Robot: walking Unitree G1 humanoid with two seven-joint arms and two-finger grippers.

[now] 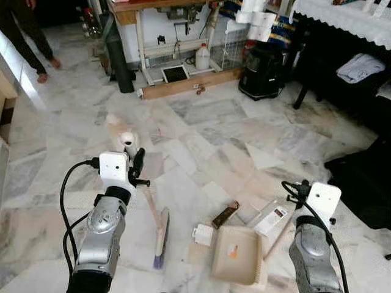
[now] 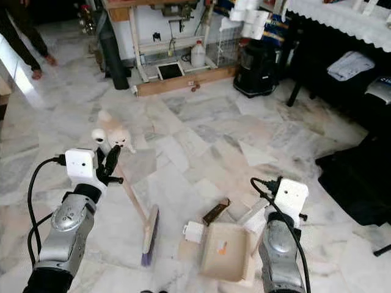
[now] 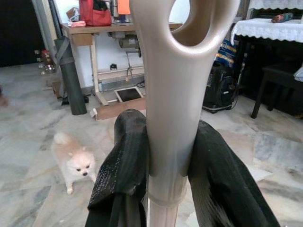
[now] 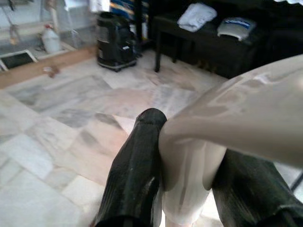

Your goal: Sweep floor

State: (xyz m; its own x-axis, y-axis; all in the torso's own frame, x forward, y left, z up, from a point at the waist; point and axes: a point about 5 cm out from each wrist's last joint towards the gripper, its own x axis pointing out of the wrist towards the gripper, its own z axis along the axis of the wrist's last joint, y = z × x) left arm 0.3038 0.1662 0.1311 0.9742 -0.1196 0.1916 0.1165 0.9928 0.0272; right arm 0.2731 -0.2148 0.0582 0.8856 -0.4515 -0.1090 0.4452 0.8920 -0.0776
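Fingers (image 3: 124,175) gripping broom (image 1: 160,235), dustpan (image 1: 235,253) beside

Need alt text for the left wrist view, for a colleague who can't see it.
The left tool's two black fingers are shut on the beige plastic broom handle, just below its hanging loop. Behind it, a small cream fluffy dog stands on the grey-veined marble floor before a workbench.
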